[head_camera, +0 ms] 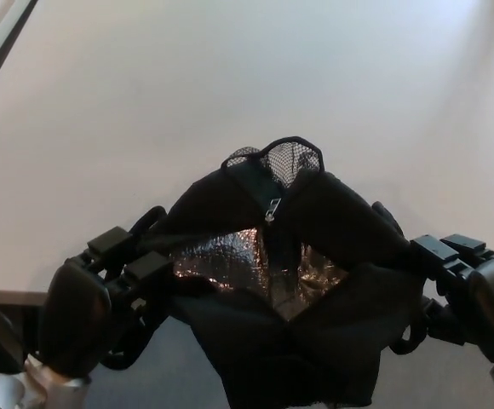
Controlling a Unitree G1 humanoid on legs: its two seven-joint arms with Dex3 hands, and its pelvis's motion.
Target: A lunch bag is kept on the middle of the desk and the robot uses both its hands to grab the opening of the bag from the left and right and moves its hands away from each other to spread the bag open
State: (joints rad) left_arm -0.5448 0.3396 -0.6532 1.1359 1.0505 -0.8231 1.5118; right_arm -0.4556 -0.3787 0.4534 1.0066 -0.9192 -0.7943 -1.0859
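You've got the black lunch bag (315, 341) sitting low in the head view, centred and running down past the 6 o'clock edge, out over the near rim of the white table (230, 102). Your left robot hand (102, 298) comes in at 8 o'clock, its thick fingers (149, 266) clamped onto the bag's left lip. Your right robot hand (473, 290) sits at 4 o'clock, pinching the right lip of the opening, fingers pressed into the black fabric there. Between the two, the mouth gapes in a rough V, and you can see the silvery foil lining (247, 264) catching light inside. A small metal zipper pull (272, 209) hangs at the top of that V, right at the centre. Just past it, toward 12 o'clock, a mesh pocket (285, 160) with a dark bound rim stands up from the far side of the bag. The near panel of the bag droops toward 6 o'clock, slack and folded. Off at 11 o'clock, a dark strip (0, 47) runs along the table's far left edge.
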